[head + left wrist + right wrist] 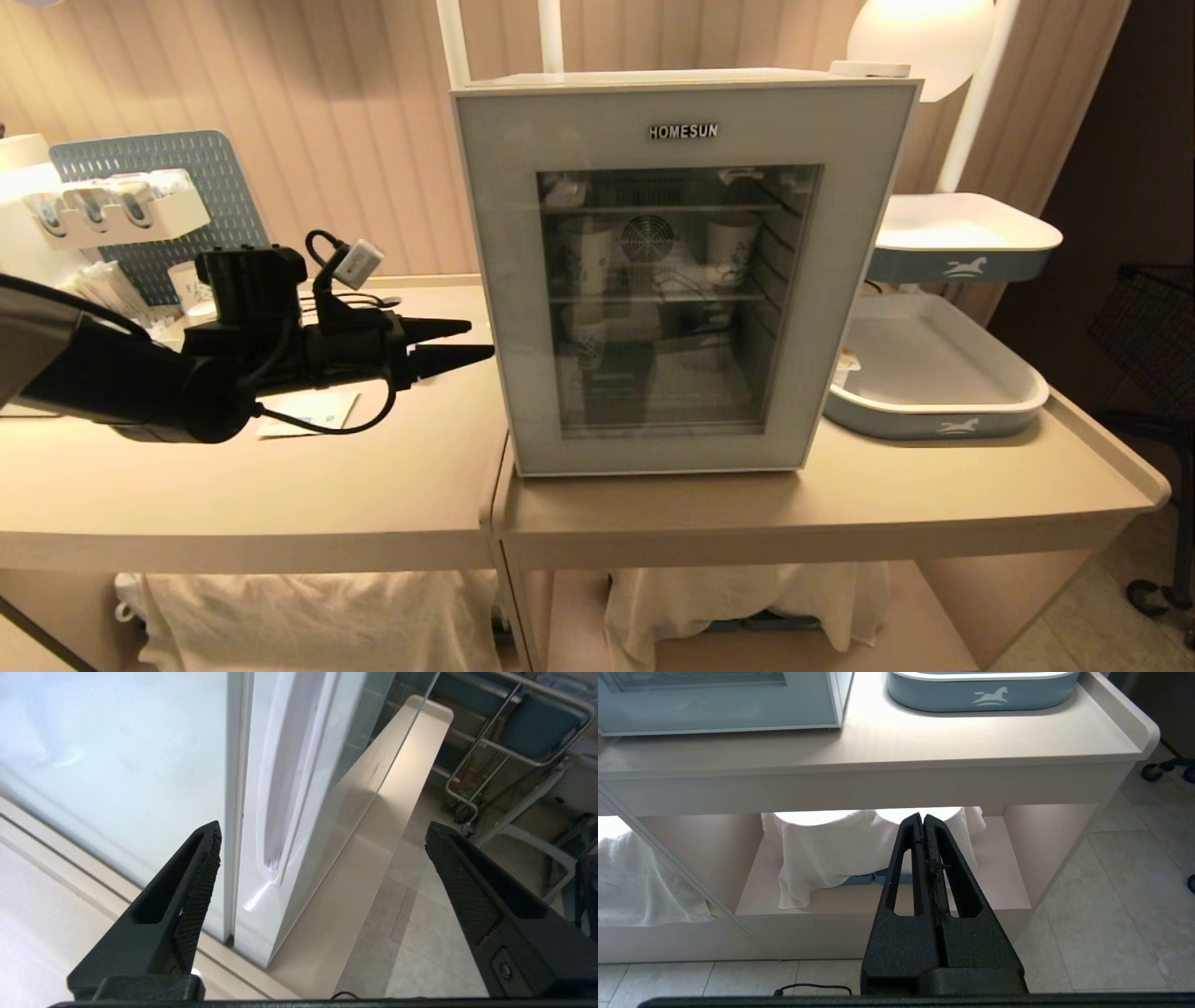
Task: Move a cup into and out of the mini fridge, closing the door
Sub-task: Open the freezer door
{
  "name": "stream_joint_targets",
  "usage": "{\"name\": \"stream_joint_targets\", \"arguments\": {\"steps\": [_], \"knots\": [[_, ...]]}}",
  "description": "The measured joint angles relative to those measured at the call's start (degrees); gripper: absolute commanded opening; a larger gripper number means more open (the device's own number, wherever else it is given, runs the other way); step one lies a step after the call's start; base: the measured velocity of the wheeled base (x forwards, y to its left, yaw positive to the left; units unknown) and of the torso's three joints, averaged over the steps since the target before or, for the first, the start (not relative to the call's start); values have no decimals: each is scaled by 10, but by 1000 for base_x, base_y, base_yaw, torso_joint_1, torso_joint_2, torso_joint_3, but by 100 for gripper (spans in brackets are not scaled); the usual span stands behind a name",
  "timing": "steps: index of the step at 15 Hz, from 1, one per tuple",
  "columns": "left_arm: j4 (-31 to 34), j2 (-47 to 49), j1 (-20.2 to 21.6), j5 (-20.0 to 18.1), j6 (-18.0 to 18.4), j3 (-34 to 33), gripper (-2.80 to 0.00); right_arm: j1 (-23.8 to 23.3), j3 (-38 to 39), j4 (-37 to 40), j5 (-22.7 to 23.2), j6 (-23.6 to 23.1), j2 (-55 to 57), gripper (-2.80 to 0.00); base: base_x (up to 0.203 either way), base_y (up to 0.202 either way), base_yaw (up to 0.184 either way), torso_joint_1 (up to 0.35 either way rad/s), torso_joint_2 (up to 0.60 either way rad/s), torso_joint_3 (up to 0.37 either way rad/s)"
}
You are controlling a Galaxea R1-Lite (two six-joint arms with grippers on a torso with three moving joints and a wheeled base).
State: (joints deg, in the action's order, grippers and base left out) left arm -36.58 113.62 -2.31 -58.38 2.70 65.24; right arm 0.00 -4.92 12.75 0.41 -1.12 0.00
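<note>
The mini fridge [686, 112] stands in the middle of the table with its glass door [504, 308] shut. Tall printed paper cups show through the glass. My left gripper [474, 340] hovers level at the door's left edge, open and empty. In the left wrist view the left gripper [322, 828] straddles the door's side edge [280, 812] and its handle recess, with the fridge's side wall [117, 756] beside one finger. A small white tub, probably the cup [845, 366], peeks out behind the fridge's right side, in the lower tray. My right gripper [923, 817] hangs shut below the table's front.
Two blue-and-white trays [938, 415] [966, 257] stand to the right of the fridge. A blue pegboard with an organiser [149, 187] and a sheet of paper [308, 411] are on the left table. White cloths [822, 858] cover the lower shelves. A wheeled cart [1153, 327] is at the far right.
</note>
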Motion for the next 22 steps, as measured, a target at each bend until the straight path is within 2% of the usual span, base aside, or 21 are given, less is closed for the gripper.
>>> {"name": "stream_joint_targets", "arguments": {"steps": [4, 7, 15, 20, 22], "knots": [[7, 2, -19, -7, -21, 4, 0, 0, 0, 0, 0, 0, 0, -280, 0, 0, 0, 0, 0, 0], [5, -1, -23, -40, -44, 2, 0, 0, 0, 0, 0, 0, 0, -280, 0, 0, 0, 0, 0, 0], [8, 1, -41, -57, -45, -3, 0, 0, 0, 0, 0, 0, 0, -280, 0, 0, 0, 0, 0, 0], [12, 8, -53, -98, -49, -7, 0, 0, 0, 0, 0, 0, 0, -280, 0, 0, 0, 0, 0, 0], [8, 8, -54, -98, -48, -16, 0, 1, 0, 0, 0, 0, 0, -280, 0, 0, 0, 0, 0, 0]]}}
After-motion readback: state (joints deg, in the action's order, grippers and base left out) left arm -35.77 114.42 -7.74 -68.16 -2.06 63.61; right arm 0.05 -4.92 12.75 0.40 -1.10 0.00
